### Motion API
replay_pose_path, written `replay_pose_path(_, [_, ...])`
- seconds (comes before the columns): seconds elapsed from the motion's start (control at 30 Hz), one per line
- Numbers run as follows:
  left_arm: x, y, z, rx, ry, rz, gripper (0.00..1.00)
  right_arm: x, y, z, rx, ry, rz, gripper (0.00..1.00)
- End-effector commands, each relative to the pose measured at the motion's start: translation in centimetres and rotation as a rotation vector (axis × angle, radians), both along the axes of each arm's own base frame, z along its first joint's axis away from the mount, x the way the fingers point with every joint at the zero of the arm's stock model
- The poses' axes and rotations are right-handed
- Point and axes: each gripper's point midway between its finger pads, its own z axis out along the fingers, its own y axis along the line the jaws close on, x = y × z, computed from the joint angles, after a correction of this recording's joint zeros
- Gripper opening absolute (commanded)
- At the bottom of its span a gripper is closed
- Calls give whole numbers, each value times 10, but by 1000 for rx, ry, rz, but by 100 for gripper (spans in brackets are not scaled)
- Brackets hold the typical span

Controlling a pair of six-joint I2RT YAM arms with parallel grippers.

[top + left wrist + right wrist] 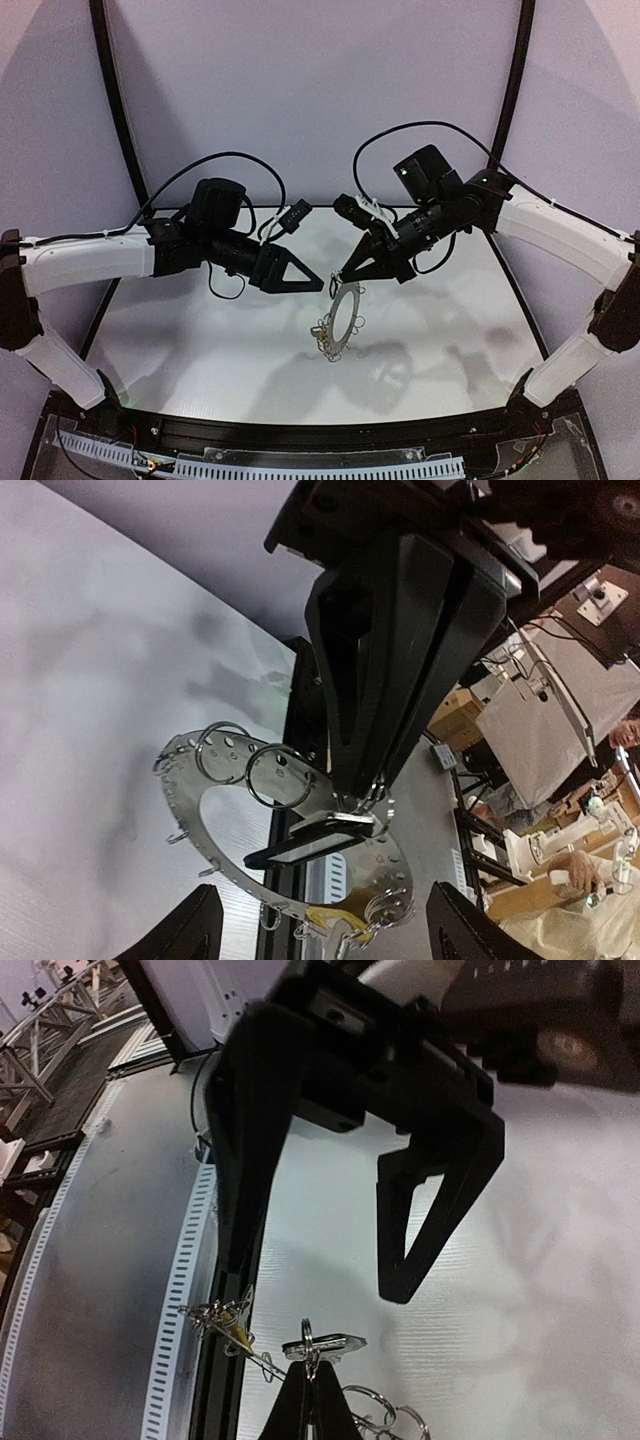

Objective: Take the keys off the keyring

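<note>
The keyring (330,330), a flat grey hoop fringed with wire loops, hangs tilted above the table from my right gripper (345,278), which is shut on its upper rim. In the left wrist view the hoop (186,809) carries the black-headed key (309,846) just below the right gripper's tips (360,795), and the yellow-headed key (339,919) at its low end. In the right wrist view my right gripper (312,1380) pinches a loop beside the black key (325,1345), with the yellow key (238,1333) to the left. My left gripper (318,282) is open and empty, close to the hoop's left side, its fingers (430,1210) spread.
The white table (200,340) lies under the hanging hoop. A black rail with a white slotted duct (300,465) runs along the near edge. Two larger split rings (275,775) hang on the hoop's upper part.
</note>
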Motion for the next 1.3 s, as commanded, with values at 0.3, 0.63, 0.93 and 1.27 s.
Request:
replay_pose_path(0.3, [-47, -9, 28, -103, -153, -284, 56, -37, 3, 51, 117, -30, 152, 0])
replay_pose_path(0.63, [-58, -21, 32, -122, -188, -338, 49, -37, 7, 58, 135, -52, 145, 0])
replay_pose_path(0.93, [-58, -30, 40, -146, -204, -343, 23, -35, 10, 60, 150, -54, 138, 0])
replay_pose_path(1.27, [-42, -17, 28, -8, -252, -178, 1, -36, -2, 54, 94, -73, 96, 0])
